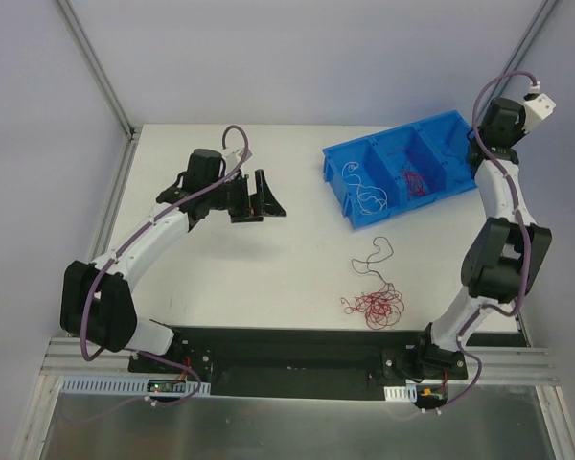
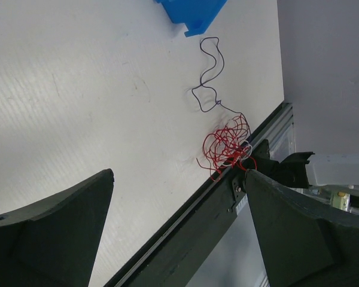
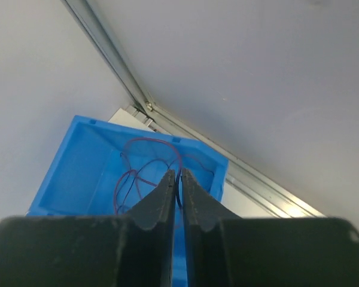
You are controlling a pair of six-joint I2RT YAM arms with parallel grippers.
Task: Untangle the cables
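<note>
A tangle of thin red cables (image 1: 374,305) lies near the table's front edge, with a loose black strand (image 1: 376,257) just behind it. Both also show in the left wrist view, the tangle (image 2: 227,146) and the strand (image 2: 209,72). My left gripper (image 1: 259,201) is open and empty, hovering over the table's middle left, far from the tangle; its jaws stand wide apart in the wrist view (image 2: 178,176). My right gripper (image 3: 179,174) is shut on a thin dark-red cable (image 3: 149,143) that loops down into the blue bin's (image 3: 78,173) end compartment.
The blue bin (image 1: 340,168) with three compartments stands at the back right; a white wire (image 1: 369,192) lies in its left compartment and red wire (image 1: 417,180) in the middle one. The right arm's wrist (image 1: 503,120) hangs over the bin's right end. Walls enclose the table.
</note>
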